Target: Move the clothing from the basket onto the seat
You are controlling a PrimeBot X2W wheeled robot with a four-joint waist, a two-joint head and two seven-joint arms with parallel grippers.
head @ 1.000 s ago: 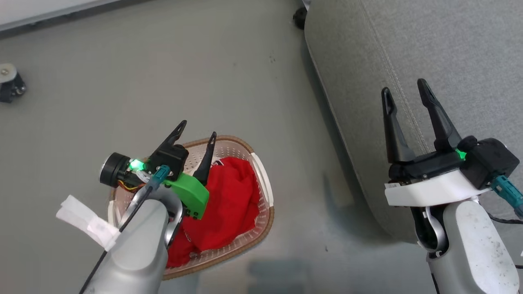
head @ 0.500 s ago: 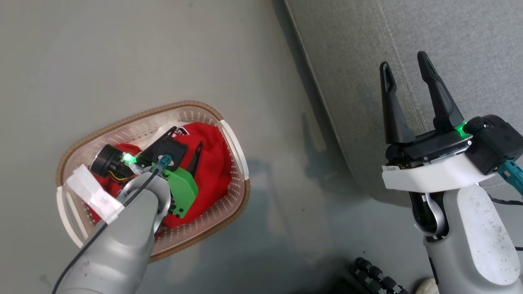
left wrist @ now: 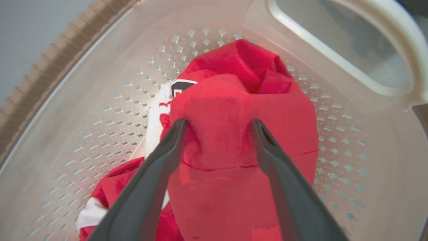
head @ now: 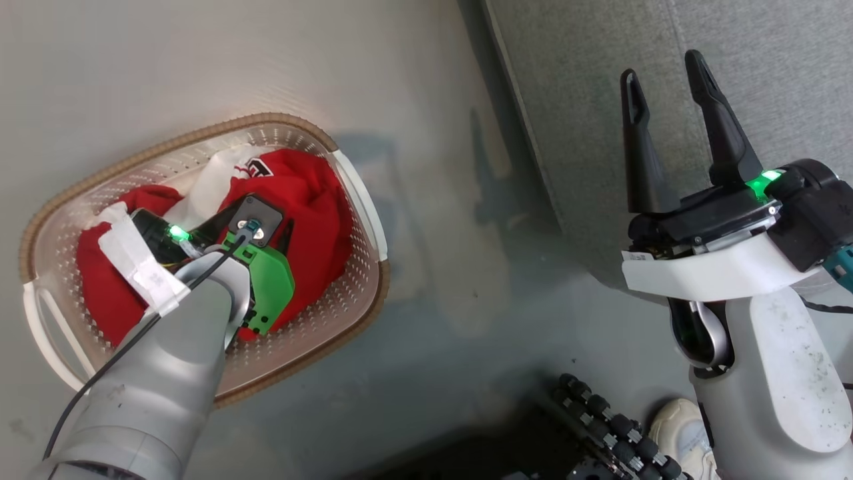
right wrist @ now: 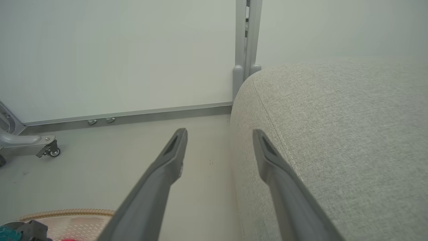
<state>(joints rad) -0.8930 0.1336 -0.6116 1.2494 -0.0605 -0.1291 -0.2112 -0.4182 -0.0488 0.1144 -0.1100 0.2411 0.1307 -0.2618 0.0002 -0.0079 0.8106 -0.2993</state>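
Grey floor [head: 166, 53] bears the basket [head: 200, 137], and the clothing [left wrist: 240, 60] lies bunched inside it, red with white trim. The left gripper [left wrist: 219, 124] points down toward the pile, fingers spread apart, with the fabric still below them and nothing between them. The right gripper [head: 661, 67] hangs over the edge of the seat [head: 786, 40], fingers apart, holding nothing, well apart from the basket.

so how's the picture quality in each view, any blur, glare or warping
Head view: sharp, with a dull sheen and soft shadows on the floor beside the seat. Left wrist view: the wide lens bows the basket rim, and the open left claw looks soft up close while the clothing is clearer. Right wrist view: even, flat light; the right claw blurs toward the bottom edge.
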